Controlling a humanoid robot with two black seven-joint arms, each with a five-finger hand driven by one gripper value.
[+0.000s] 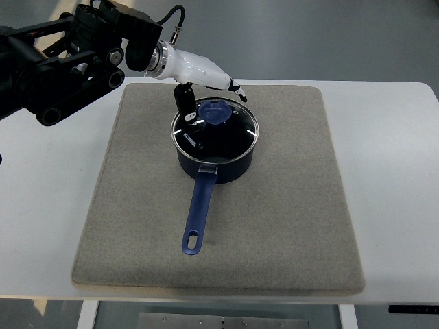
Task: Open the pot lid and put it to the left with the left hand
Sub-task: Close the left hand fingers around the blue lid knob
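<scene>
A dark blue saucepan (pixel 214 163) stands on a grey felt mat (pixel 288 205), its long blue handle (pixel 197 216) pointing toward the near edge. A glass lid (pixel 236 133) with a blue knob (pixel 217 112) covers it. My left hand (pixel 206 86), white with dark fingertips, reaches in from the upper left and hovers over the far rim of the lid. Its thumb (pixel 184 101) hangs down just left of the knob and the other fingers extend past it on the far side. The fingers are spread and hold nothing. The right arm is out of sight.
The mat lies on a white table (pixel 391 178). My black left arm (pixel 62 65) crosses the upper left corner. Bare mat lies left of the pot (pixel 130 178) and to its right.
</scene>
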